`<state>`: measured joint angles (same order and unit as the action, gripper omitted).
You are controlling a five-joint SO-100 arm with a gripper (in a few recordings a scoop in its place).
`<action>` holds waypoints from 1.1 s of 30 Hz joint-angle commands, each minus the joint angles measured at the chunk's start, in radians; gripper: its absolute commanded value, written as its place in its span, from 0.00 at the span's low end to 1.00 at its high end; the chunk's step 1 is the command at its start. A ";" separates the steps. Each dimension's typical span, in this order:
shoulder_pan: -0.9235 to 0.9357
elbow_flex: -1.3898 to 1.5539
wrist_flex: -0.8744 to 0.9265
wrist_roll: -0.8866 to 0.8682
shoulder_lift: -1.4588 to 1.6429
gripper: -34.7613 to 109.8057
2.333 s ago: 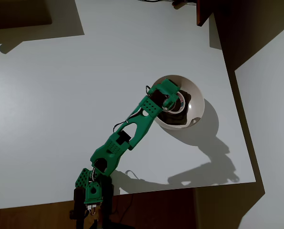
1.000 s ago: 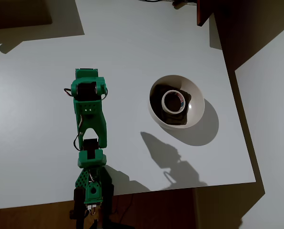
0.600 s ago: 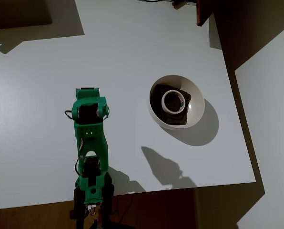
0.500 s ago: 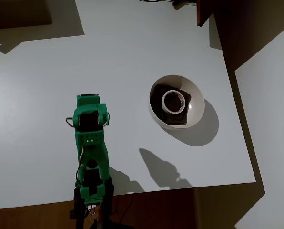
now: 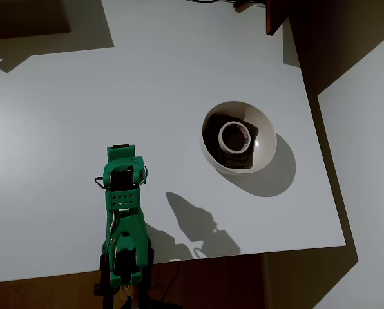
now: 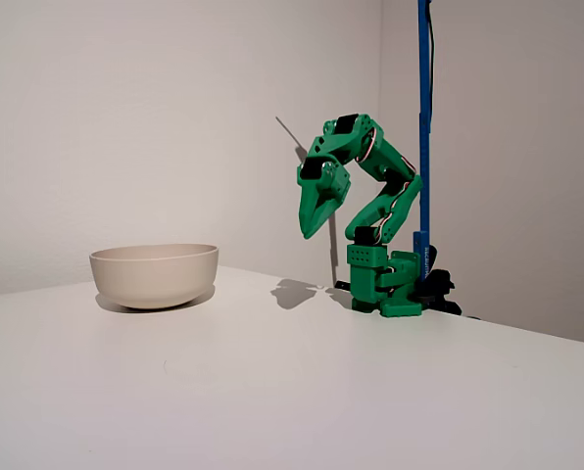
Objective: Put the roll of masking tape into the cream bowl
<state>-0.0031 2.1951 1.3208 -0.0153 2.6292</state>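
Looking down from overhead, your green arm sits folded at about seven o'clock on the white table, with the gripper at its upper end. In the fixed view the gripper points down above the table, its fingers together in a closed point with nothing between them. Over at three o'clock from the table's middle sits the cream bowl, well apart from the arm, and the roll of masking tape lies flat inside it, hole facing up.
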 commanded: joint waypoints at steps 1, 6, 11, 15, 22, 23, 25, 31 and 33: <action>0.012 0.060 -0.064 -0.012 0.055 0.18; 0.025 0.202 -0.141 -0.017 0.114 0.18; 0.018 0.331 -0.179 -0.021 0.178 0.18; 0.025 0.451 -0.183 -0.005 0.287 0.18; 0.009 0.643 -0.072 0.018 0.606 0.18; 0.009 0.663 -0.043 0.020 0.655 0.18; 0.009 0.706 0.025 0.032 0.761 0.18; 0.012 0.718 0.052 0.020 0.761 0.18; 0.000 0.718 0.057 0.012 0.761 0.18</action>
<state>0.0031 2.9054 1.3576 -0.0046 3.3809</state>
